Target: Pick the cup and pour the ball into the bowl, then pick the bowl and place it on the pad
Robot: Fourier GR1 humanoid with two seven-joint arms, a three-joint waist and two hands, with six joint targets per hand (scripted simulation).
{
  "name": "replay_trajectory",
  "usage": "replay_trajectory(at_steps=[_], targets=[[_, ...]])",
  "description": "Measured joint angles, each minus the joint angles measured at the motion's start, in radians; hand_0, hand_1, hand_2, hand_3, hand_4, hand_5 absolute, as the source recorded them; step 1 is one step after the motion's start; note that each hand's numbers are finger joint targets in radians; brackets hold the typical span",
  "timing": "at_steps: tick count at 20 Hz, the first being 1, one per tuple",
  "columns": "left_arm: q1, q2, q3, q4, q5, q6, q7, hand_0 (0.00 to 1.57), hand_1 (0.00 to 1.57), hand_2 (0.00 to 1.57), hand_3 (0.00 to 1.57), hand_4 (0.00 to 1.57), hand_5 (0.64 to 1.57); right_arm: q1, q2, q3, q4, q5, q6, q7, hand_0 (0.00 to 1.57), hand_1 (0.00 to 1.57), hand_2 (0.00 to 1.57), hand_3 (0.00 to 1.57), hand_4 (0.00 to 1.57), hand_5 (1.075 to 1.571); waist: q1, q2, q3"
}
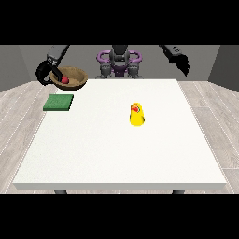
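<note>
A brown bowl (74, 77) with a red ball (65, 80) inside it hangs in the air past the table's far left corner, tilted towards the camera. The hand at the view's left (48, 72) is curled round the bowl's left rim. A green pad (59, 102) lies flat on the table just below and in front of the bowl. A yellow cup (137, 115) with red marks stands upright near the table's middle, right of centre. The hand at the view's right (183, 64) hovers above the far right corner, holding nothing, fingers hanging relaxed.
The white table (121, 154) spreads wide in front of the cup and pad. The robot's torso (119, 63) stands behind the far edge. Grey floor surrounds the table.
</note>
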Motion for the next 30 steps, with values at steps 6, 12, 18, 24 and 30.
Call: replay_trajectory(at_steps=[6, 12, 18, 24, 30], targets=[[-0.035, 0.212, 0.187, 0.061, 0.143, -0.156, -0.039, 0.0, 0.0, 0.0, 0.0, 1.28, 1.571, 0.029, -0.055, -0.063, 0.007, -0.035, 0.016, -0.097, 1.57, 1.57, 1.57, 0.0, 0.8, 1.568, 0.023, 0.085, -0.0001], [-0.042, 0.344, 0.302, 0.184, 0.221, -0.276, -0.116, 0.0, 0.0, 0.0, 0.0, 1.19, 1.557, 0.032, -0.052, -0.096, 0.006, -0.055, 0.002, -0.17, 1.57, 1.57, 1.57, 0.0, 0.75, 1.566, 0.017, 0.154, 0.0], [-0.062, 0.391, 0.329, 0.211, 0.243, -0.314, -0.151, 0.0, 0.0, 0.0, 0.0, 1.18, 1.552, -0.015, -0.113, -0.154, 0.062, -0.067, -0.045, -0.165, 1.09, 1.09, 1.23, 1.16, 0.0, 1.523, 0.035, 0.213, 0.0001], [-0.07, 0.402, 0.327, 0.199, 0.255, -0.32, -0.143, 0.0, 0.0, 0.0, 0.0, 1.18, 1.549, -0.045, -0.132, -0.167, 0.137, -0.078, -0.014, -0.169, 0.0, 0.0, 0.36, 0.44, 0.0, 1.412, 0.047, 0.229, 0.0002], [-0.064, 0.326, 0.249, 0.105, 0.236, -0.277, -0.059, 0.0, 0.0, 0.0, 0.0, 0.9, 1.559, -0.066, -0.151, -0.159, 0.187, -0.075, 0.022, -0.132, 0.0, 0.0, 0.0, 0.0, 0.0, 1.354, 0.055, 0.144, 0.0012]])
